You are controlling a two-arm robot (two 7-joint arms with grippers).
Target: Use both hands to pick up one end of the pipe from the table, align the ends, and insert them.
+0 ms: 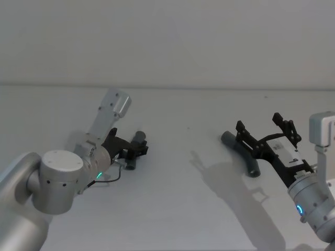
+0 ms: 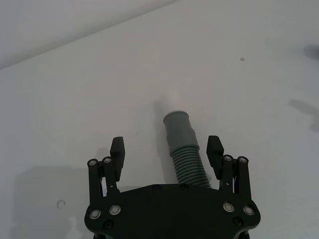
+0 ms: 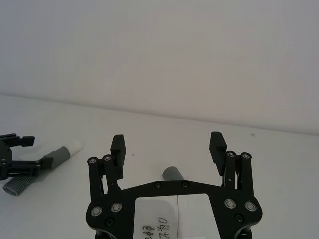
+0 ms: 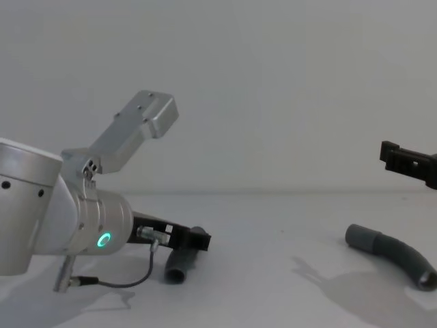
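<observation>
Your left gripper (image 2: 166, 149) stands wide open. The shorter hose piece (image 2: 185, 154) runs up between its two fingers (image 2: 118, 153), and as far as the left wrist view shows, neither one presses on it (nothing is clamped). That piece is dark grey and ribbed. It ends in a smooth grey cuff (image 2: 178, 127) a little wider than the ribs, with a short white tip (image 2: 173, 97) poking out of it. In the head view you find it left of centre, lying on the pale table (image 1: 183, 209) with the gripper low over it. In the chest view it sits lower left of centre, its plain open end turned toward the camera. Behind the gripper, the thick silver left arm (image 4: 48, 205) carries a green light ring (image 4: 104, 239).

Your right gripper (image 1: 264, 128) is also spread wide and holds nothing. The chest view puts it at the right edge, raised clear above the longer hose piece (image 4: 392, 251), which lies flat on the table at the lower right. That piece is a dark grey curve with a smooth, slightly wider end. In the head view it sits right of centre, partly crossed by the gripper's black linkage.

The two pieces lie well apart and are not joined.
</observation>
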